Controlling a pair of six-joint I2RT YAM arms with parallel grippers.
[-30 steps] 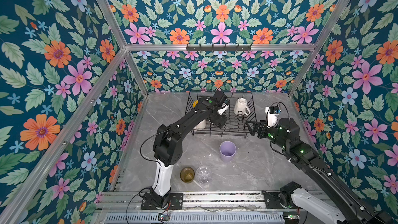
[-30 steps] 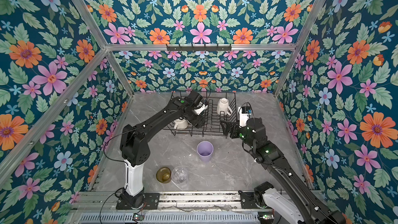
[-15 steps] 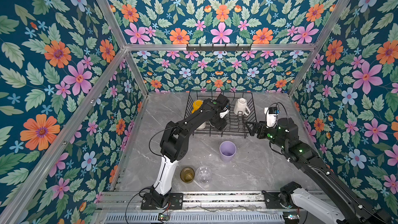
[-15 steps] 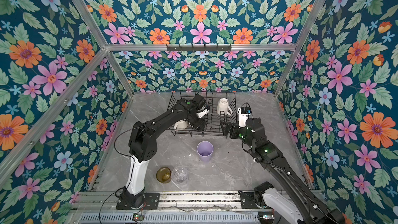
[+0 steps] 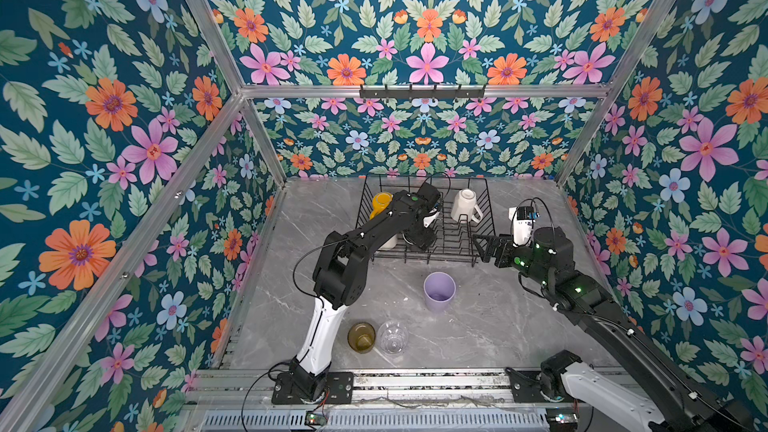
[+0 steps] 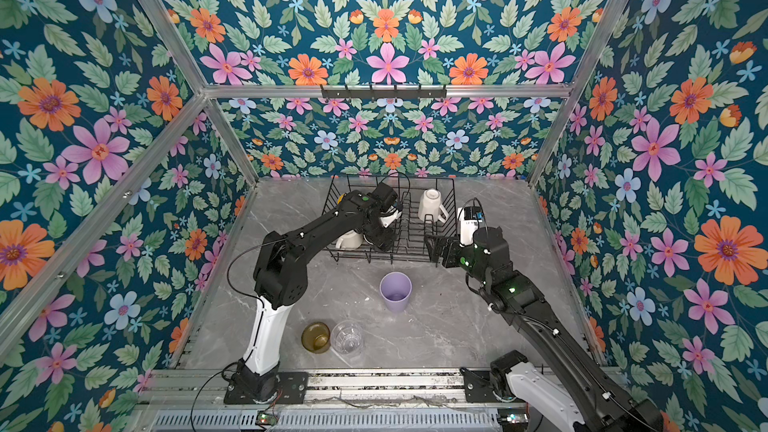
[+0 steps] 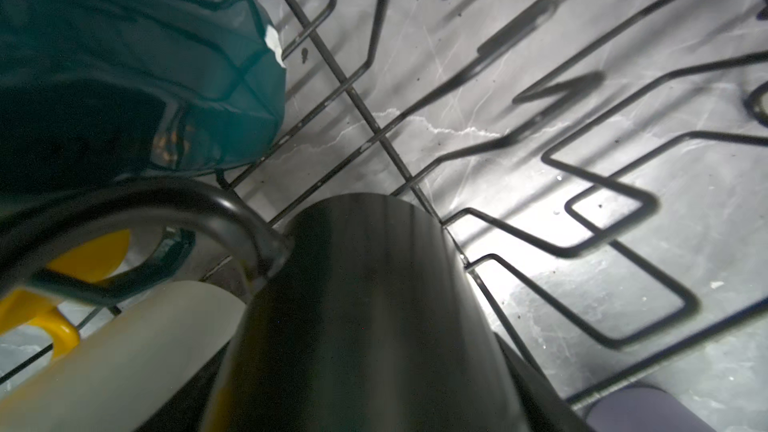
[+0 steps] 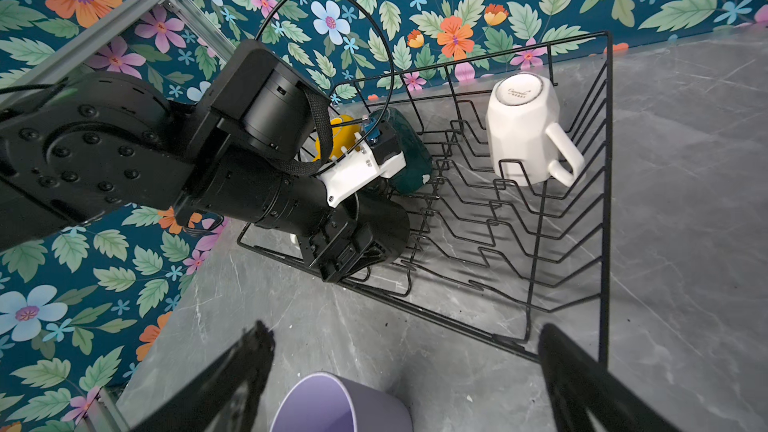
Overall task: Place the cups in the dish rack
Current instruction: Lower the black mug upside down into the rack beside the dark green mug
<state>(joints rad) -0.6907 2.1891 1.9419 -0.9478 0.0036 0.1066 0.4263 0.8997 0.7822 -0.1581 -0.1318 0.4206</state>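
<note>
- Left pincer (image 8: 357, 253) is inside the dish rack (image 5: 440, 260), low at its front, clamped on the black mug (image 8: 388, 222). The left wrist view has that mug's side (image 7: 365, 305) in its lower middle, and the fingers are hidden there.
- Black mug is tilted over the rack wires, with its handle towards the teal mug (image 7: 166, 56).
- Also in the rack: yellow mug (image 5: 380, 203) at the far left, cream mug (image 6: 349, 238) at the near left and partly behind the arm, and the teal mug behind the wrist (image 8: 409, 160).
- White mug (image 5: 463, 205) stands upside down at the rack's far right, with its handle facing the right wall.
- Right pincer (image 5: 482, 245) has its jaws wide apart and holds nothing. It hovers just off the rack's near right corner.
- Lilac tumbler (image 5: 439, 290) is upright on the tabletop (image 5: 498, 326), in front of the rack.
- Olive-amber glass (image 5: 361, 337) and clear glass (image 5: 392, 338) stand side by side near the front edge, next to the left arm's base.
</note>
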